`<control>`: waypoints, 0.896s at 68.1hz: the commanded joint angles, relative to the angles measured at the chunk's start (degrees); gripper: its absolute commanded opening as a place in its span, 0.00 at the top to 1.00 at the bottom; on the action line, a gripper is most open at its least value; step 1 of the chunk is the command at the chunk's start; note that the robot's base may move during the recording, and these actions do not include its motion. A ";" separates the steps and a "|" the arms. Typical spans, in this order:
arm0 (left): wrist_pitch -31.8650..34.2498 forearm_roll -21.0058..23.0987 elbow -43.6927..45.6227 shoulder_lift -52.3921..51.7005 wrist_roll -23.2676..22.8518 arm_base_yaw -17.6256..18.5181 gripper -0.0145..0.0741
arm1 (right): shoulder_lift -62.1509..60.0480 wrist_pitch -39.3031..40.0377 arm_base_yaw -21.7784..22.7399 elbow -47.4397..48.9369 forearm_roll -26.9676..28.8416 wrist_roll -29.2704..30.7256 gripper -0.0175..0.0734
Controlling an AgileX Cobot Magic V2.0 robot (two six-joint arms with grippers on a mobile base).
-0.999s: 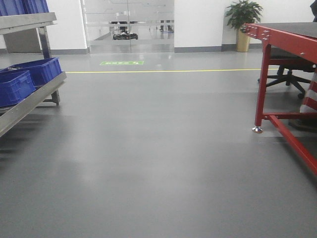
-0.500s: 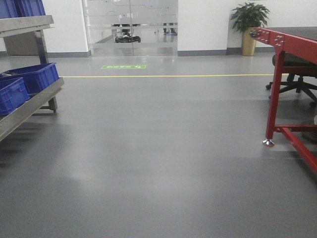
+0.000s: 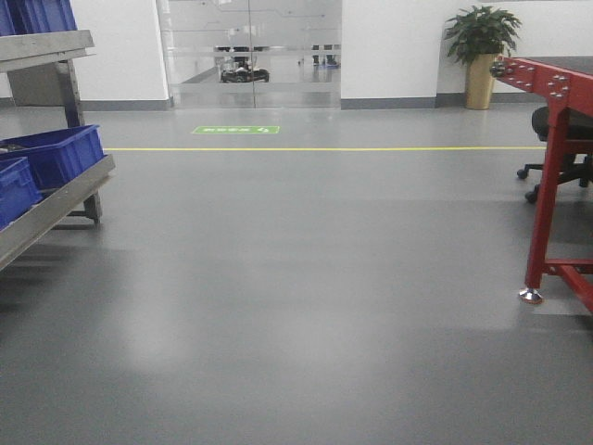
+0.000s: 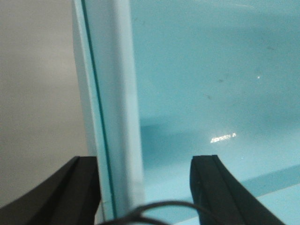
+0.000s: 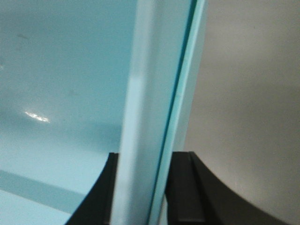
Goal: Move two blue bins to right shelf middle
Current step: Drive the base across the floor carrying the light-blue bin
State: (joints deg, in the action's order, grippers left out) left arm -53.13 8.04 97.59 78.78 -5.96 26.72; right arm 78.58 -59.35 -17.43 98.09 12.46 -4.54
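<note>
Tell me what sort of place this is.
Most likely a warehouse or factory workshop: a metal rack holding dark blue bins on the left, a yellow line marked across the smooth grey floor, and a heavy red steel table on the right.

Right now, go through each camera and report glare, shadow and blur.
Front view: sharp, with pale patches of glare on the floor and shadow under the shelf at left. Left wrist view: the blue bin is too close and soft, with one small bright glint. Right wrist view: the bin's rim is blurred, a glint on the inner wall.
</note>
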 commanded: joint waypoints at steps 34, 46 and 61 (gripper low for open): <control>3.33 2.90 1.16 -1.48 2.65 0.25 0.96 | -0.49 4.53 0.07 0.65 0.12 1.02 0.98; 3.44 2.90 1.16 -1.48 2.65 0.25 0.96 | -0.49 4.53 0.07 0.65 0.12 1.02 0.98; 3.55 2.90 1.16 -1.48 2.65 0.25 0.96 | -0.49 4.53 0.07 0.65 0.12 1.02 0.98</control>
State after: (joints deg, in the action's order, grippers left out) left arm -53.13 8.04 97.59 78.78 -5.96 26.72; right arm 78.58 -59.35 -17.43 98.09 12.46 -4.54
